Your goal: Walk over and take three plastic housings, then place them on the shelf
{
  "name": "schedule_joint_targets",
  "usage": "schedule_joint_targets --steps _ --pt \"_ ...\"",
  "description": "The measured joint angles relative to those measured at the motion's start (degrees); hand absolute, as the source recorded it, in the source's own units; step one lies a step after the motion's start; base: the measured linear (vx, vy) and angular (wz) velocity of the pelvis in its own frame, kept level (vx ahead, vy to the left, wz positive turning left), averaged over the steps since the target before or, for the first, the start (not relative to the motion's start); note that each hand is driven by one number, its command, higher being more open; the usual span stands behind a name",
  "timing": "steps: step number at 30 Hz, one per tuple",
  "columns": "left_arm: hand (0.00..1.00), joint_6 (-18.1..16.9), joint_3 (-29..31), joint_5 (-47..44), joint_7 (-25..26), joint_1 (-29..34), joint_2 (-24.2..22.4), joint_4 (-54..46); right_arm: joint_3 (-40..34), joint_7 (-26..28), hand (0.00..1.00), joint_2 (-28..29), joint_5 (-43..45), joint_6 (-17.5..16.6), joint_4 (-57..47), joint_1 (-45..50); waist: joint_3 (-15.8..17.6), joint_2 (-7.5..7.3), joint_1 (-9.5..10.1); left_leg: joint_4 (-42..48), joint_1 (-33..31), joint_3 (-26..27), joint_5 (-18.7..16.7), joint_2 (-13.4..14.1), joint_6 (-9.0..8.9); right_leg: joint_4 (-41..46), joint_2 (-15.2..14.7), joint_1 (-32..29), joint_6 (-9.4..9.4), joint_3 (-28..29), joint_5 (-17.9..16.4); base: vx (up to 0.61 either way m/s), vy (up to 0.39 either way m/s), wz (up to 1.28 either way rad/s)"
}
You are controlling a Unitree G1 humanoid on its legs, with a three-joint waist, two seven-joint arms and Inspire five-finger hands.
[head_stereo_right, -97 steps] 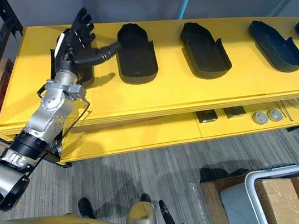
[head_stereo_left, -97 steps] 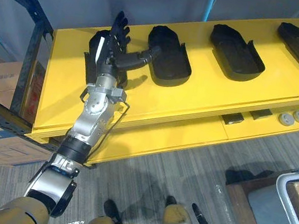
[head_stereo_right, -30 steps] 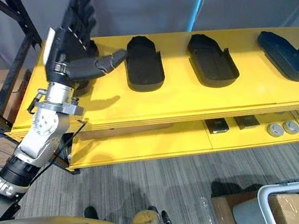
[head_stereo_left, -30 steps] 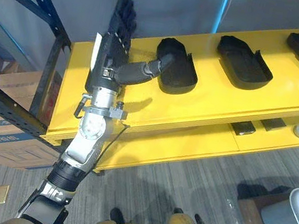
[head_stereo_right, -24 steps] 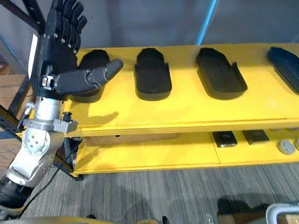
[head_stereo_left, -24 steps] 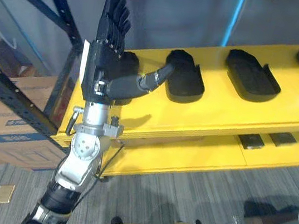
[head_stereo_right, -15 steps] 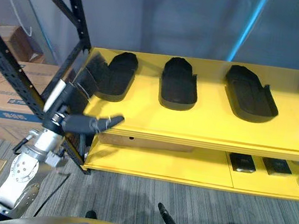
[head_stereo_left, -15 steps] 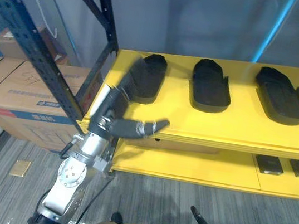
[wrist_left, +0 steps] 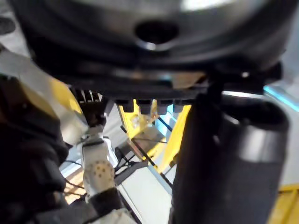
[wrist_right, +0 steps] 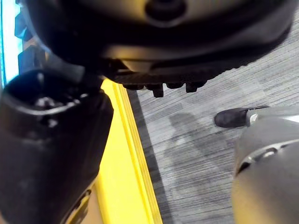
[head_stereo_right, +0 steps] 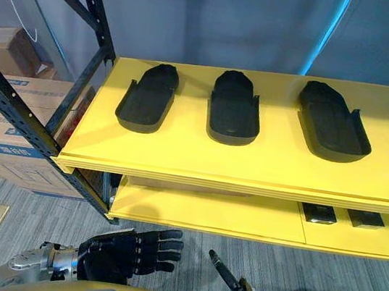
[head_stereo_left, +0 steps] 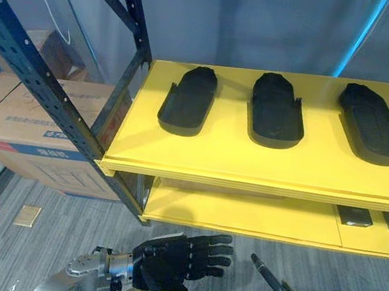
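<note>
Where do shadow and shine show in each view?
Left eye view: the top shelf throws shade on the lower shelf, and a blue stripe glows on the wall. Right wrist view: a soft dark patch lies on the grey floor. Left wrist view: a pale gleam on the left hand.

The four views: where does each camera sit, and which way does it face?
Left eye view: on head, looks down at shelf and housings; left hand below.
Right eye view: beside it; shares shelf, housings, left hand.
Left wrist view: along left hand toward shelf.
Right wrist view: along right hand; floor, shelf edge.
</note>
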Motion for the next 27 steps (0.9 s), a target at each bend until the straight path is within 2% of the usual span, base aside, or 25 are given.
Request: schedule_joint_targets --steps 2,4,7,9,11,12,14,15,17,21,24,27 --pt "1.0 0.7 0.1 1.5 0.6 -0.1 -0.5 3.0 -0.5 0.0 1.0 -0.5 -1.1 0.5 0.0 0.1 0.0 0.04 -0.12 0.0 0.2 0.0 -0.1 0.1 -0.13 -0.1 0.1 0.2 -0.01 0.0 0.0 0.0 -0.007 -0.03" --pt "1.0 1.8 0.5 5.5 5.1 0.0 -1.9 9.6 -1.0 -0.3 1.0 -0.8 -1.4 0.6 0.0 0.2 -0.3 0.47 -0.06 0.0 0.9 0.5 -0.4 0.1 -0.33 -0.1 0.1 0.6 -0.05 0.4 -0.1 -0.01 -0.006 -0.11" --pt "1.0 1.5 5.5 10.6 18.4 0.4 -7.1 21.7 -1.8 -3.9 1.0 -0.1 1.7 0.2 -0.1 0.6 -0.3 0.53 0.05 0.0 0.9 0.6 -0.5 0.1 -0.33 -0.2 0.1 0.6 -0.03 0.5 -0.1 -0.01 -0.001 -0.03" --pt "1.0 -2.2 10.3 14.9 26.8 0.3 -11.0 28.3 -4.1 -7.9 1.0 1.2 5.2 -1.5 -0.4 1.1 -0.1 0.13 0.31 0.0 0.9 0.5 -0.6 0.1 -0.31 -0.4 0.0 0.5 -0.02 0.5 -0.1 0.0 0.0 0.0" --pt "1.0 -10.4 15.3 22.0 37.0 0.4 -14.2 34.5 -8.0 -13.7 1.0 3.8 8.2 -6.3 -4.5 2.8 0.3 -0.81 0.97 0.0 0.9 0.5 -0.6 0.0 -0.29 -0.4 0.0 0.5 0.01 0.6 -0.1 0.0 0.0 0.0" --pt "1.0 -12.8 16.4 24.2 39.2 0.4 -14.8 36.1 -8.8 -15.5 1.0 4.5 8.2 -7.7 -6.2 3.3 0.4 -1.08 0.95 0.0 0.9 0.6 -0.6 0.1 -0.3 -0.4 0.0 0.5 0.01 0.7 -0.1 0.01 0.002 -0.05" --pt "1.0 -20.6 19.3 31.7 46.2 0.5 -16.7 41.0 -10.1 -22.2 1.0 6.7 8.0 -12.2 -16.6 5.6 0.6 -2.0 0.7 0.0 0.9 1.3 -0.8 0.0 -0.25 -0.2 -0.1 0.1 0.11 1.4 0.0 0.02 0.007 -0.12" --pt "1.0 -22.1 19.4 33.3 47.9 0.6 -17.0 41.7 -10.3 -23.7 1.0 7.0 7.9 -13.1 -19.8 6.2 0.6 -2.22 0.69 0.0 0.9 1.5 -0.9 0.0 -0.26 -0.1 -0.1 -0.1 0.13 1.6 0.1 0.03 0.014 -0.18" --pt "1.0 -26.6 19.4 40.0 54.3 1.8 -18.6 42.0 -10.3 -27.9 1.0 7.4 6.1 -16.2 -31.2 7.7 0.7 -2.98 0.41 0.0 0.9 2.6 -1.1 0.1 -0.3 0.0 -0.1 -0.8 0.25 2.8 0.2 0.03 0.014 -0.21" --pt "1.0 -29.4 19.3 46.0 60.6 2.0 -21.0 42.0 -10.7 -30.2 1.0 7.4 -3.9 -20.7 -47.1 9.9 1.0 -3.74 -0.23 0.0 1.0 3.6 -1.3 0.3 -0.47 0.3 0.0 -1.5 0.28 3.9 0.2 0.02 0.003 -0.14" --pt "1.0 -30.3 19.4 47.7 63.5 2.0 -21.1 43.3 -10.5 -28.6 1.0 6.7 -10.4 -22.9 -59.1 11.8 1.1 -3.98 -0.72 0.2 1.2 4.2 -1.4 0.5 -0.54 0.9 0.1 -2.0 0.29 4.5 0.2 0.02 -0.002 -0.12" --pt "1.0 -30.7 20.8 47.6 64.9 2.0 -21.2 45.1 -9.5 -25.4 1.0 2.5 -10.4 -23.8 -69.1 11.2 1.2 -4.23 -1.11 0.0 1.2 4.4 -1.4 0.5 -0.55 1.1 0.1 -2.2 0.33 4.7 0.2 -0.01 0.003 -0.03"
